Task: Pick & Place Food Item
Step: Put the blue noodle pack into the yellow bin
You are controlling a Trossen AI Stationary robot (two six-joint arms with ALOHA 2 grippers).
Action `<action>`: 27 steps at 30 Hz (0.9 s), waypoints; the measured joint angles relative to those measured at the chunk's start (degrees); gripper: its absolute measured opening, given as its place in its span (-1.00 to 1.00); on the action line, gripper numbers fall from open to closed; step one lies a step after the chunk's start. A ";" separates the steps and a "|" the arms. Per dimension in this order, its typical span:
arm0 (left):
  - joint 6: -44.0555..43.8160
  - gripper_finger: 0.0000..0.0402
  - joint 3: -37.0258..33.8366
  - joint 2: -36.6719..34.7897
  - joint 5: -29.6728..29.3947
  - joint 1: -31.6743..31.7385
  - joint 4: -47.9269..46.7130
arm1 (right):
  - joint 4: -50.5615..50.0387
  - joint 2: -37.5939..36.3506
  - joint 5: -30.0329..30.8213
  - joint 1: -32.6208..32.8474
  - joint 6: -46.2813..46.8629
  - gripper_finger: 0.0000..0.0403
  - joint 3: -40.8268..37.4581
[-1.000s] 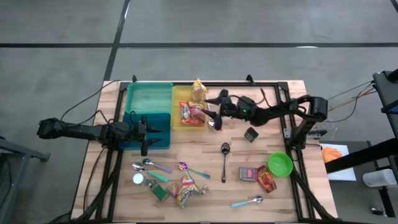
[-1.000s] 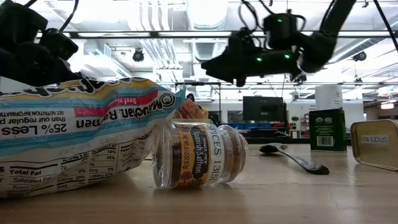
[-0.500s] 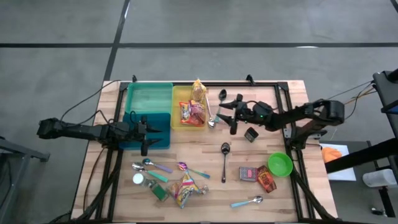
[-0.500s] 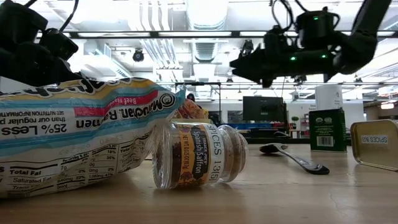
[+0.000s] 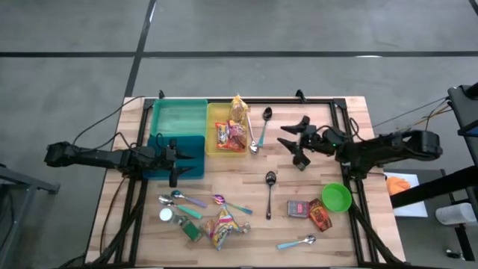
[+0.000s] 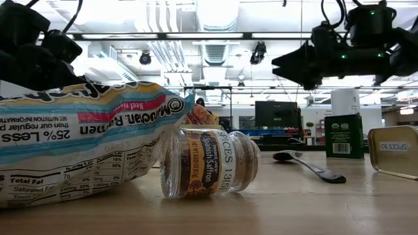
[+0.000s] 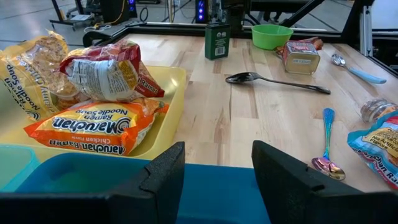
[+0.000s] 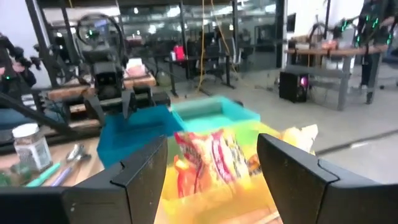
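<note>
Yellow tray (image 5: pixel 211 131) at the back of the wooden surface (image 5: pixel 246 187) holds the noodle packets (image 5: pixel 232 135); the right gripper (image 5: pixel 297 142) hangs beside it, fingers apart and empty, while the left gripper (image 5: pixel 172 157) waits over the blue bin (image 5: pixel 190 149), fingers apart

Robotics lab/workshop: workbenches (image 8: pixel 81 87), monitors (image 6: pixel 277 112), ceiling strip lights (image 6: pixel 215 36), cabling.

Grey concrete floor (image 5: pixel 299 30) crossed by dark seams surrounds the wooden table (image 5: pixel 351 224). Beyond it, an open workshop: white ceiling (image 6: pixel 215 13) with strip lights and ducting, a dark monitor (image 6: pixel 273 113), workbenches (image 8: pixel 323 53) and hanging cables.
</note>
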 joint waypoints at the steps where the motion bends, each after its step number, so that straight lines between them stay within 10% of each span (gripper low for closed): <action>1: -0.02 -0.06 0.00 0.00 0.00 0.00 0.00 | -1.98 -0.76 0.00 0.00 0.00 0.22 0.02; 7: -0.01 -0.06 0.00 0.00 0.00 0.00 0.00 | -17.46 -5.06 0.09 0.00 -0.02 0.22 1.44; 27: -0.02 -0.06 0.00 0.00 0.00 0.02 -0.02 | -25.39 -20.07 5.82 -0.02 0.39 0.22 -2.71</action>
